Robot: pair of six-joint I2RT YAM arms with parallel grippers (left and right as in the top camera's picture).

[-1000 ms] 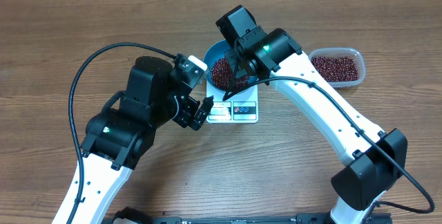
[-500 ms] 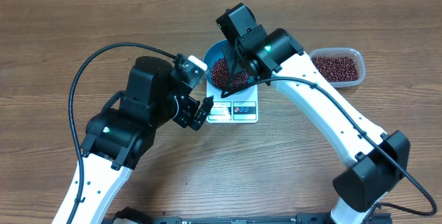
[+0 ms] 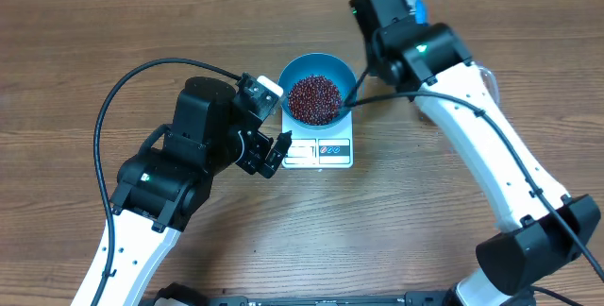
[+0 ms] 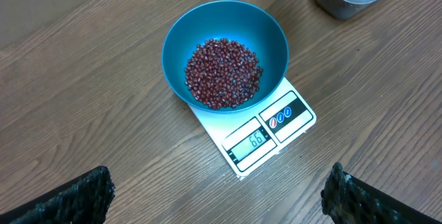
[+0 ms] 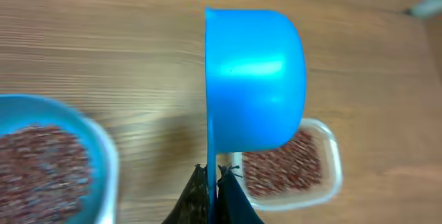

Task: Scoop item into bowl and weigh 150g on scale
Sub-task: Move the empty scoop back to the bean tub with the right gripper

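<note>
Right arm has swung away from the bowl (image 3: 316,60) since a second ago. It was parked right over it, and now it's up toward the far right of the wooden table (image 3: 75,60). From overhead it now covers the spot where the clear tub (image 5: 324,182) showed before. The left arm hasn't budged at all.

The right gripper (image 5: 210,189) is clamped tight on the thin handle of the little blue scoop (image 5: 255,79). In the right wrist view the scoop is turned on its side with its rim facing left. You only see its smooth outside, so I can't tell if anything's in it. It sits above the tub, which has a layer of red-brown beans in it, and the bowl's edge is off at the lower left.

The left gripper (image 4: 217,193) has its fingers spread wide and isn't holding anything. It hangs above the table on the near side of the scale (image 4: 262,131), not touching it.

The blue bowl is sitting on the back part of the small white scale and overhangs it on the far side. There's a loose pile of beans (image 4: 223,73) in the bottom, nowhere near the rim. The display (image 4: 254,140) is lit and looks like it reads 66, with three little round buttons just beside it.
</note>
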